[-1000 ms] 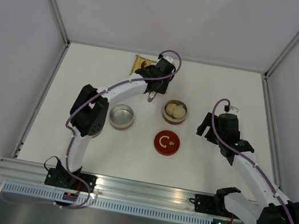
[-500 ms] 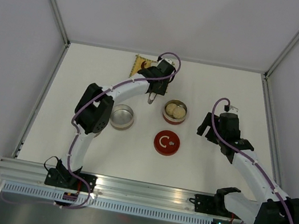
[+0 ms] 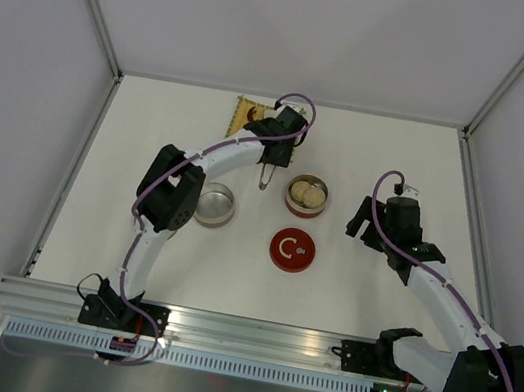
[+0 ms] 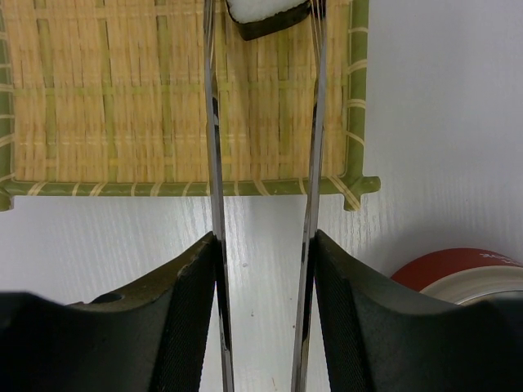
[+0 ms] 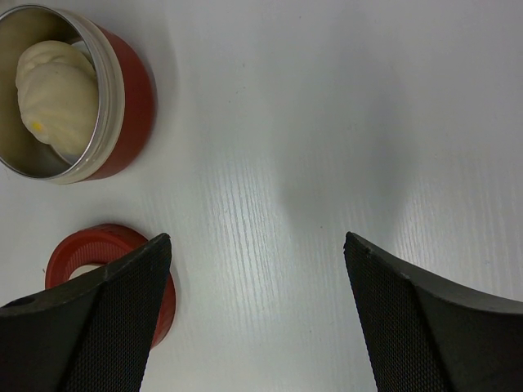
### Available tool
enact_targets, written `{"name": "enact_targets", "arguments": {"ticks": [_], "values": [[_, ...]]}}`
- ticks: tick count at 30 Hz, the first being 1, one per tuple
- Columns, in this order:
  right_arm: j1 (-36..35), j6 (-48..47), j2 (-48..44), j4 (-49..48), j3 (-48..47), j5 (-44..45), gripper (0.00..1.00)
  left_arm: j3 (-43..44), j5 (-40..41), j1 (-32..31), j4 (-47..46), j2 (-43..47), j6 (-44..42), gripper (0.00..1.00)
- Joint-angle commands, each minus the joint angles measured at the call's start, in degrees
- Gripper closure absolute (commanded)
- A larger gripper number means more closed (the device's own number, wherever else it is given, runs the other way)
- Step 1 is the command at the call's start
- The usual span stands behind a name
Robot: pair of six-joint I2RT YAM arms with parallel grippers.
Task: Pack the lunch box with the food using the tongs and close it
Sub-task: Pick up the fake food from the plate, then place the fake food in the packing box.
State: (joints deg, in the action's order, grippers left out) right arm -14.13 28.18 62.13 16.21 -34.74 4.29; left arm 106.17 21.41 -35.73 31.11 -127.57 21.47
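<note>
The bamboo mat [image 4: 106, 98] fills the upper half of your left wrist view. Your right gripper [image 5: 257, 245] hangs spread and empty beside the red tin [image 5: 122, 90] of buns [image 5: 53, 98]. Your left gripper [image 4: 263, 245] pinches the tongs [image 4: 214, 163], whose tips flank a black-wrapped roll [image 4: 265, 12] at top centre. The next move is probably to squeeze, then lift.

Seen from overhead, the left arm [image 3: 219, 153] covers most of the bamboo mat [image 3: 247, 110], and anything lying on it is too small to make out. In the left wrist view, the top edge cuts off the black-wrapped roll [image 4: 265, 12] and the tips of the tongs [image 4: 214, 122]. At lower right, the red tin [image 4: 445, 268] is half behind the left gripper [image 4: 265, 235]. In the right wrist view, the red lid [image 5: 90, 245] at lower left is partly hidden by the right gripper [image 5: 257, 237].
</note>
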Motion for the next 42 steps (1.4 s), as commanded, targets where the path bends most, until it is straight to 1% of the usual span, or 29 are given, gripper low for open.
{"name": "enact_targets", "arguments": {"ticks": [1,5,8,9,11,12,17,23,26,30,33,34,35,37,38,40,41,42], "values": [[0.42,-0.76,0.36,-1.88,-1.21,-0.60,0.08,2.99,1.18,0.31,-1.23,-0.66,2.26,0.46],[0.51,-0.85,0.45,-2.14,-1.21,-0.78,0.08,3.25,1.09,0.31,-1.23,-0.75,2.34,0.50],[0.51,-0.85,0.63,-2.23,-1.12,-0.87,0.08,3.17,1.00,0.31,-1.23,-0.40,1.99,0.56],[0.51,-0.85,0.63,-2.23,-1.12,-0.87,0.08,2.90,1.00,0.31,-1.23,-0.14,1.82,0.60],[0.51,-0.94,0.62,-2.06,-1.12,-0.96,0.08,2.20,1.09,0.31,-1.32,1.43,1.55,0.63],[0.59,-0.85,0.54,-2.23,-1.12,-0.87,0.08,1.50,1.18,0.31,-1.41,2.14,1.29,0.67],[0.60,-0.59,0.45,-2.32,-0.85,-1.22,0.08,-1.05,1.27,0.39,-1.58,6.71,-0.99,0.70],[0.60,0.20,0.36,-3.02,-0.24,-2.36,0.08,-7.02,-0.23,0.57,-2.46,13.74,-1.87,0.72],[0.51,0.73,0.10,-3.29,0.37,-2.97,0.08,-12.54,0.12,0.57,-3.16,18.48,-2.14,0.73],[0.60,1.52,0.01,-3.64,0.82,-3.77,0.09,-17.74,-0.40,0.57,-3.87,24.29,-2.05,0.73],[0.60,1.61,-0.69,-2.94,0.73,-4.12,0.09,-23.54,-0.23,0.57,-3.69,30.52,-2.23,0.73],[0.60,1.70,-1.04,-2.85,0.90,-4.12,0.09,-25.29,0.03,0.66,-3.43,34.28,-1.88,0.73],[0.60,1.70,-1.48,-2.93,1.16,-4.03,0.09,-28.70,0.04,0.66,-3.08,36.58,-1.53,0.73],[0.60,2.14,-2.71,-3.20,2.21,-4.12,0.09,-31.80,0.04,0.74,-1.85,40.71,-0.04,0.73],[0.60,2.75,-3.15,-3.55,2.74,-4.03,0.09,-34.34,-0.14,0.66,0.24,45.08,0.41,0.73],[0.51,3.37,-3.94,-4.25,4.06,-5.51,0.09,-36.81,-1.28,0.66,2.45,49.67,1.54,0.73],[0.59,3.89,-4.03,-4.51,4.42,-5.70,0.09,-39.00,-1.80,0.66,4.81,53.87,1.90,0.73],[0.60,4.07,-4.12,-4.43,4.59,-5.96,0.09,-40.15,-2.24,0.66,6.23,56.26,2.34,0.73]]}}
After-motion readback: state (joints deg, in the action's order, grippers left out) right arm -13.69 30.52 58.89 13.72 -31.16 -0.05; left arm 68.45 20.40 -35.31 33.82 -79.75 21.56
